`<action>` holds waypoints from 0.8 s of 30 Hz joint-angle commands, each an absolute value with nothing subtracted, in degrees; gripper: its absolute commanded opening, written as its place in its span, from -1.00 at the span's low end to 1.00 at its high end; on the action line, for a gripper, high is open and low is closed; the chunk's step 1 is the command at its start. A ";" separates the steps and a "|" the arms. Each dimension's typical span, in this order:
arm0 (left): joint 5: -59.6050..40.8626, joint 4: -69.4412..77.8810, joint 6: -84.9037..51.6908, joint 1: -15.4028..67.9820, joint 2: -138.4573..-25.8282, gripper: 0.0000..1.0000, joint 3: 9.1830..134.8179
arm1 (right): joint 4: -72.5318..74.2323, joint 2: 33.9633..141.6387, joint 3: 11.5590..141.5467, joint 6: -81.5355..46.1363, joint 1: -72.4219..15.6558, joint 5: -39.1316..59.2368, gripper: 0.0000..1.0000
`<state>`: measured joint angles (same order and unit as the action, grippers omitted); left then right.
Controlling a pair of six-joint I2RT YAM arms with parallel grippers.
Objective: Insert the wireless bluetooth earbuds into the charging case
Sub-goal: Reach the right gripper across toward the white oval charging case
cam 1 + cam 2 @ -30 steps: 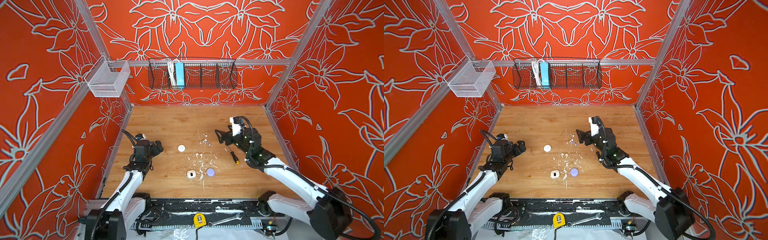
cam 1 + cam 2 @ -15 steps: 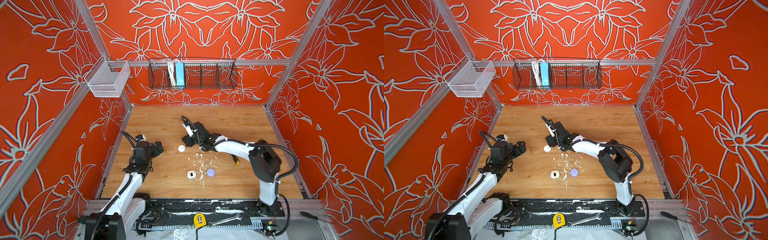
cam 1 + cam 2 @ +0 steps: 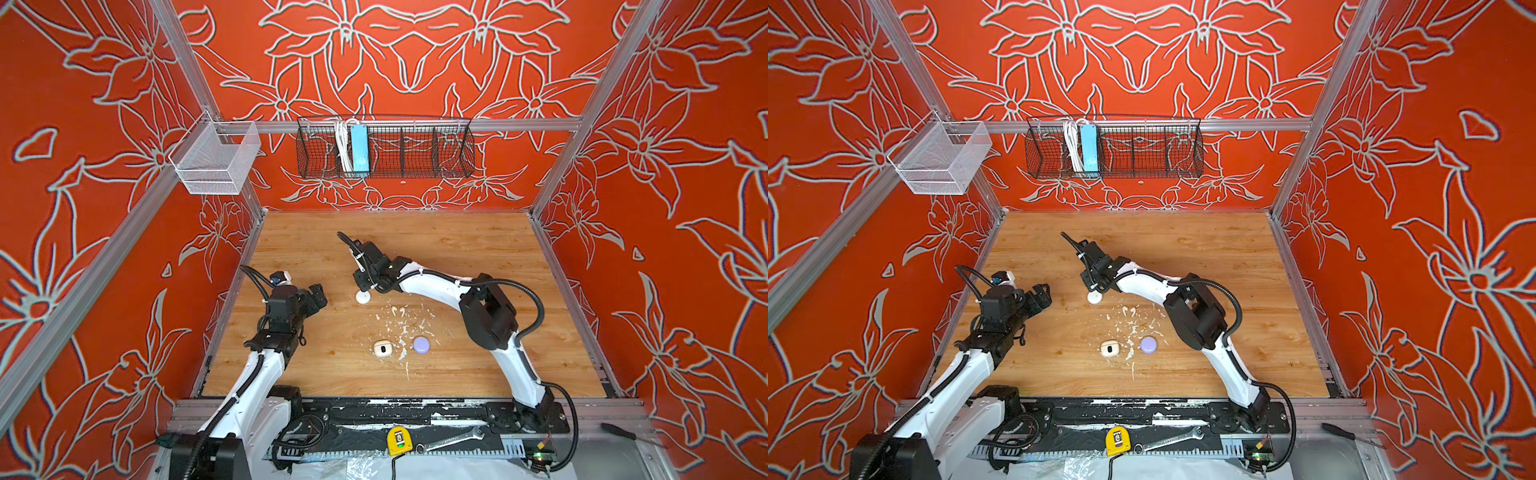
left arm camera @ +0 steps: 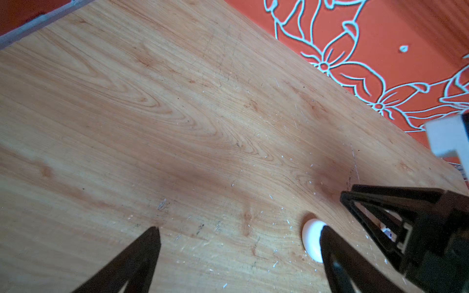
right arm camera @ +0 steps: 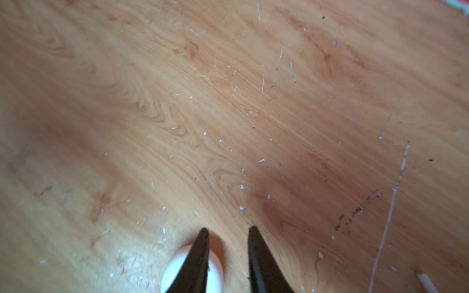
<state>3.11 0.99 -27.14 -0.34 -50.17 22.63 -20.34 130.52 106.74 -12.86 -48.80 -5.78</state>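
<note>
**Wooden table (image 3: 457, 249) in a top view, twelve o'clock at the back wall.** The right gripper (image 3: 365, 286) reaches across the middle to about ten o'clock of the table's centre. It stands at the twelve o'clock edge of a closed white case (image 3: 363, 297); whether it touches the case cannot be told. In the right wrist view its fingers (image 5: 200, 253) are only narrowly apart. One finger crosses in front of the case, and nothing shows between the tips. The left gripper (image 4: 239, 227) hovers at nine o'clock of the white case, spread wide and holding nothing. Two tiny white earbuds (image 3: 402, 309), hard to tell from the paint flecks (image 3: 402, 330) around them, lie on the table at four o'clock of the white case, apart from every case. The open case (image 3: 382, 348), cream with a dark hollow, sits at six o'clock of the flecks. A closed lavender case (image 3: 421, 344) sits just beside it at three o'clock.
</note>
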 commanded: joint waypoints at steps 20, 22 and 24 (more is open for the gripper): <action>4.97 1.75 -28.76 -0.53 -48.54 0.94 21.73 | -30.80 138.60 112.76 -14.75 -47.59 0.18 -0.61; 5.00 1.85 -28.83 -0.55 -48.28 0.94 21.58 | -29.89 137.12 110.32 -15.24 -47.69 0.16 -0.62; 4.92 1.93 -28.82 -0.60 -48.00 0.94 21.41 | -28.74 135.71 107.86 -15.71 -47.72 0.49 -0.62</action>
